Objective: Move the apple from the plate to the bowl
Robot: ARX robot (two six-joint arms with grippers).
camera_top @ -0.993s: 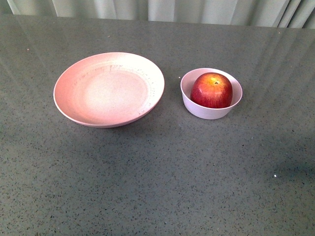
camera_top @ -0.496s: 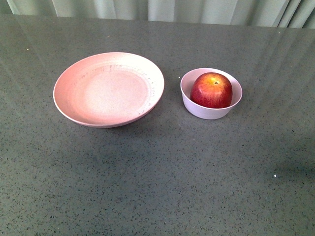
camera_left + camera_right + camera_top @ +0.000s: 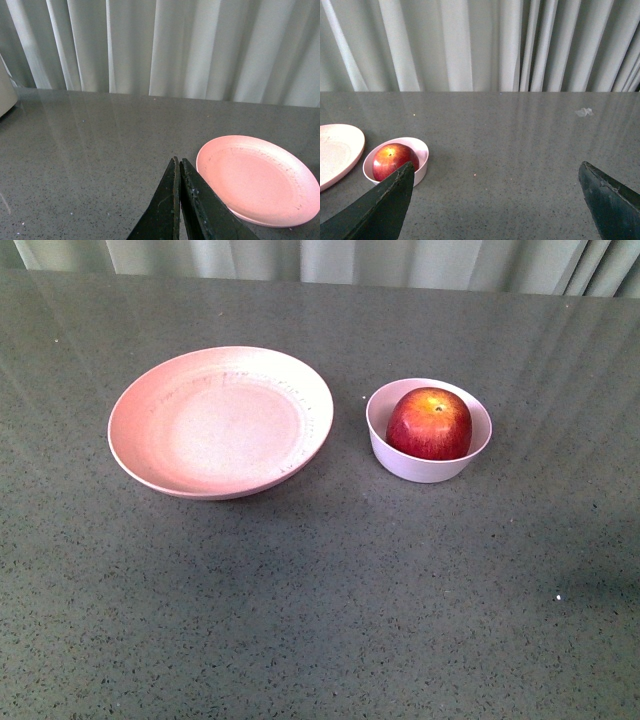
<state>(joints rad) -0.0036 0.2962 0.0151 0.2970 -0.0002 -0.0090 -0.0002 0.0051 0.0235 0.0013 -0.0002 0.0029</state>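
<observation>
While neither arm is seen in the front view, the grey speckled bench (image 3: 330,590) is shown nearest the camera. Beyond it the apple (image 3: 429,423) is seated in the bowl (image 3: 415,468), stem dimple up — the plate (image 3: 220,420) lies just beside the bowl, apart from it and bare. In the wrist views the left gripper (image 3: 178,162) is seen with its jaws pressed together, holding nothing, and the right gripper (image 3: 495,172) is spread wide. Pale curtains (image 3: 320,260) are hung farthest back.
</observation>
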